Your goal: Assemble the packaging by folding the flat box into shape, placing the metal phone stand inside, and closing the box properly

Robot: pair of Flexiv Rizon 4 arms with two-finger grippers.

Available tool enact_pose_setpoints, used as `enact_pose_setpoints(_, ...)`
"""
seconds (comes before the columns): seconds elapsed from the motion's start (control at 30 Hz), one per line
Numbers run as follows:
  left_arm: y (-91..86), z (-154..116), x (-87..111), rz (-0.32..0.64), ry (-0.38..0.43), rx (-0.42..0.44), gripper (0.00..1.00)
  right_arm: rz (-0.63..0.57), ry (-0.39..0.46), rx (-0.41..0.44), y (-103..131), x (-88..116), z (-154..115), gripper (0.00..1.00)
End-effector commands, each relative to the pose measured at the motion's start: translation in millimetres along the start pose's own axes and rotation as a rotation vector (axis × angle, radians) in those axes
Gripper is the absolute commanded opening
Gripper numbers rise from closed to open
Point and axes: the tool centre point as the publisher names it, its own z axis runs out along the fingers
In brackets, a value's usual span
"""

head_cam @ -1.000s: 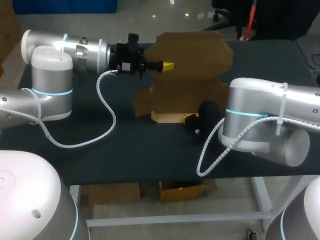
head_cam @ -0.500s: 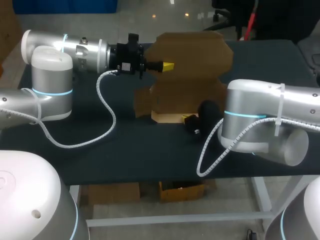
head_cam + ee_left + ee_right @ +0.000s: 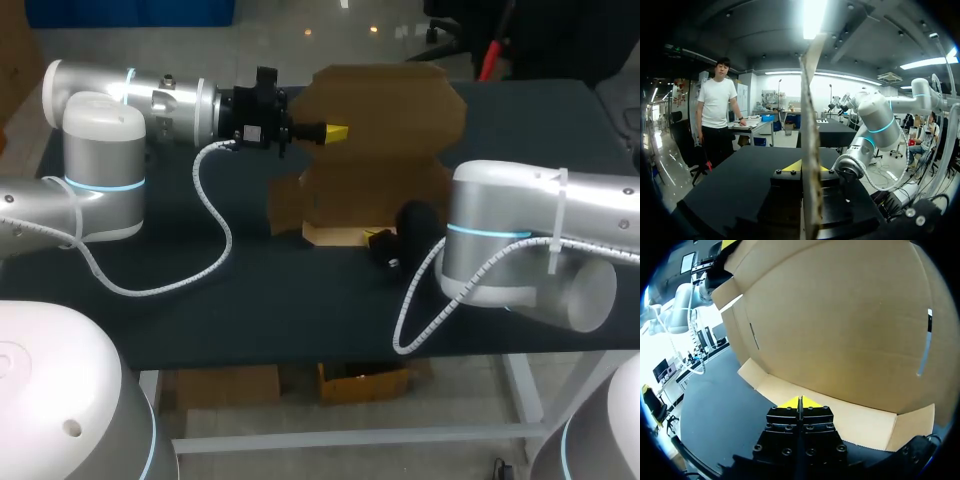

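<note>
The brown cardboard box (image 3: 385, 120) stands partly folded at the back middle of the black table (image 3: 250, 290), its tall lid panel upright. My left gripper (image 3: 338, 132) is shut on that panel's left edge. In the left wrist view the cardboard (image 3: 810, 125) runs edge-on between the yellow tips of the left gripper (image 3: 809, 167). My right gripper (image 3: 378, 240) sits low at the box's front, shut. In the right wrist view the right gripper (image 3: 799, 402) has its tips pressed together just short of the pale bottom flap (image 3: 855, 417), facing the inner wall (image 3: 840, 325). No phone stand shows.
The left arm's white cable (image 3: 215, 240) loops over the table left of the box. My right arm's elbow (image 3: 520, 270) hangs over the table's right front. Bare black surface lies in front of and left of the box.
</note>
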Motion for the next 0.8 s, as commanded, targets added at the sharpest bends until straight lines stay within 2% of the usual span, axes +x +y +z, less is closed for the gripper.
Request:
enact_pose_setpoints(0.03, 0.2, -0.5, -1.1, 0.0, 0.005, -0.001, 0.0, 0.0, -0.005, -0.003, -4.2, 0.6, 3.6, 0.0)
enact_pose_setpoints(0.53, 0.2, -0.5, -1.1, 0.0, 0.005, -0.001, 0.0, 0.0, -0.005, -0.003, -4.2, 0.6, 3.6, 0.0)
enact_pose_setpoints(0.8, 8.4, 0.0, 5.4, -0.02, 0.024, -0.009, 0.0, 0.0, -0.005, -0.003, -4.2, 0.6, 3.6, 0.0)
